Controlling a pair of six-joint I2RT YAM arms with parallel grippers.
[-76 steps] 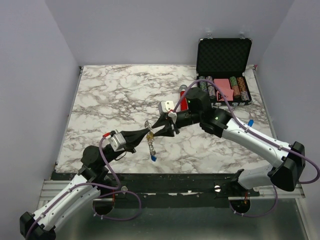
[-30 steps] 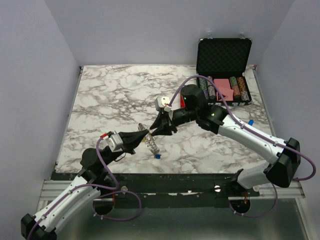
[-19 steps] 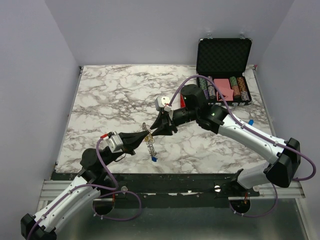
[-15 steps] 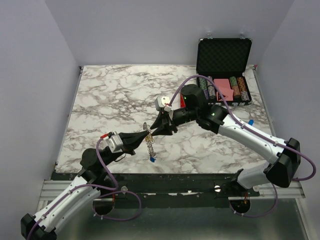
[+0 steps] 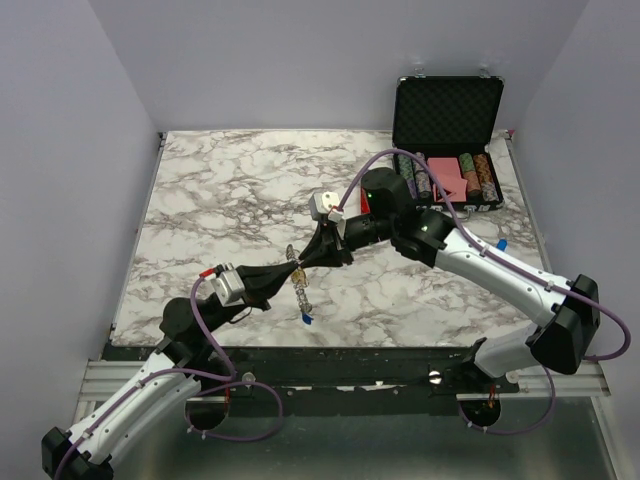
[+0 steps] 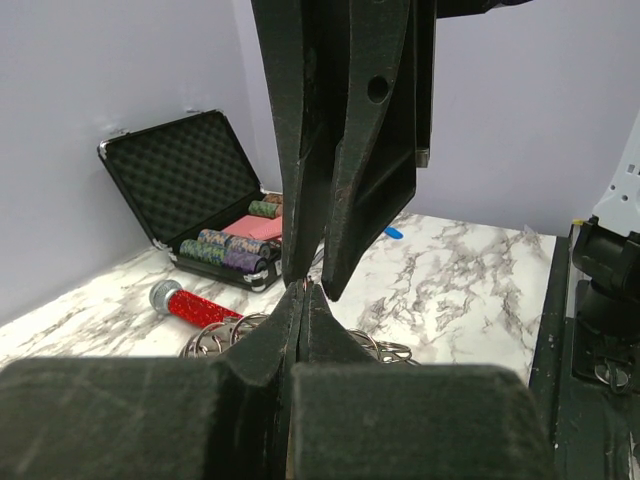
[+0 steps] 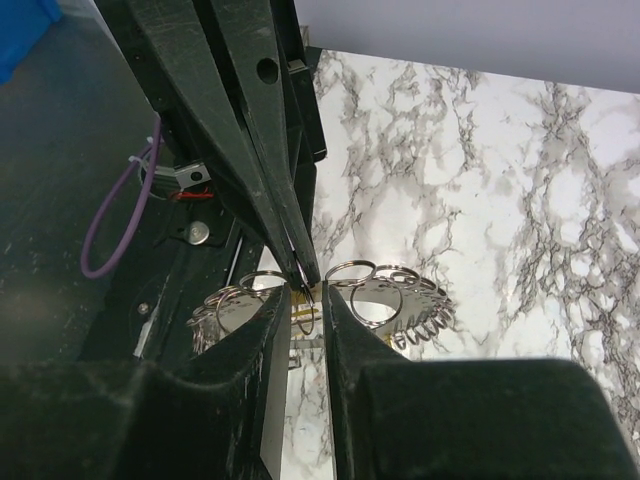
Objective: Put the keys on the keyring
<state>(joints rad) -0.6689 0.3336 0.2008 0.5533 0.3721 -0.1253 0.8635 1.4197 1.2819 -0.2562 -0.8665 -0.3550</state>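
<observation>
Centre of the top view: the left claw (image 5: 288,268) is clenched, apparently on the rim of the keyring (image 5: 298,283), holding it up off the surface (image 5: 220,200) so its loops hang free, with a blue key (image 5: 307,318) dangling lowest. The right claw (image 5: 303,262) meets it tip to tip from the upper right, jaws narrowly apart; whether it grips anything I cannot tell

An open black case (image 5: 447,108) sits at the far right corner of the marble surface (image 5: 230,190), its foam-lined lid upright. Inside are rows of striped chips (image 5: 482,178) and a pink block (image 5: 447,178). A red cylinder (image 6: 190,303) with a silver cap lies near the case.
</observation>
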